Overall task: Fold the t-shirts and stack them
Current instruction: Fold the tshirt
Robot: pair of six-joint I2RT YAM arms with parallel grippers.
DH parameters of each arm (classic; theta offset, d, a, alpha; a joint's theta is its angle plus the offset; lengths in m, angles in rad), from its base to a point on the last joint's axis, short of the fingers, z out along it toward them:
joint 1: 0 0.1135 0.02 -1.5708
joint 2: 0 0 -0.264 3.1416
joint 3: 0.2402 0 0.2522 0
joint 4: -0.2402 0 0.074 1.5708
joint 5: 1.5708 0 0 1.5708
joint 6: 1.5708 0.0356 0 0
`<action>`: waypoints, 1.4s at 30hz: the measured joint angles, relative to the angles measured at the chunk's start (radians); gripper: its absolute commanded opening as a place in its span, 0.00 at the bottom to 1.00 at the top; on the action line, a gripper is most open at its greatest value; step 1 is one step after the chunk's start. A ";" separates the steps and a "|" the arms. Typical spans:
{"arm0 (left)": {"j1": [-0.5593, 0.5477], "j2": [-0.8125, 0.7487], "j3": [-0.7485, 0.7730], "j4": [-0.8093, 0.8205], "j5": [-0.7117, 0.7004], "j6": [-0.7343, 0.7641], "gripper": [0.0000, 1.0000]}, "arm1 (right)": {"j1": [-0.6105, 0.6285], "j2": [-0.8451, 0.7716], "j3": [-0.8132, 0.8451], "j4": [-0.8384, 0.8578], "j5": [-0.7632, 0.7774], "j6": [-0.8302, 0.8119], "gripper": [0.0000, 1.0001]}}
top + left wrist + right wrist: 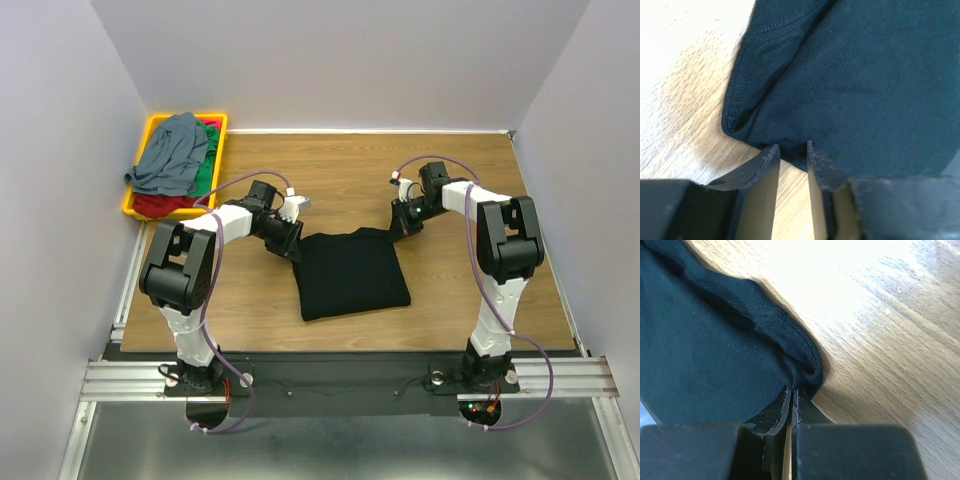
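A black t-shirt (350, 272) lies folded into a rough square on the wooden table, between the two arms. My left gripper (293, 243) is at its far left corner. In the left wrist view the jaws (792, 146) stand apart with bare wood between them, and their tips touch the hemmed corner of the black cloth (855, 75). At the far right corner my right gripper (400, 228) is shut on a bunched fold of the shirt (705, 355), with the cloth pinched at the fingertips (794, 389). A grey-blue t-shirt (172, 155), a green one (207, 172) and a red one (160, 205) lie heaped in the tray.
The yellow plastic tray (185, 117) stands at the table's far left corner and overhangs the left edge. Grey walls close in the table (470, 180) on three sides. Bare wood shows to the right of the black shirt and behind it.
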 measured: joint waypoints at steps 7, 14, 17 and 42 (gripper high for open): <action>-0.001 -0.007 -0.002 0.003 0.004 -0.013 0.00 | 0.001 -0.001 -0.001 0.000 0.003 0.000 0.00; -0.003 -0.129 -0.012 0.012 -0.034 -0.010 0.00 | 0.001 -0.003 -0.004 0.004 0.003 0.000 0.01; -0.003 -0.157 -0.012 0.023 -0.053 -0.003 0.00 | 0.001 -0.003 -0.004 0.004 0.004 0.000 0.01; 0.111 -0.035 0.106 0.036 -0.047 0.081 0.43 | 0.007 -0.075 0.044 -0.046 0.047 0.009 0.54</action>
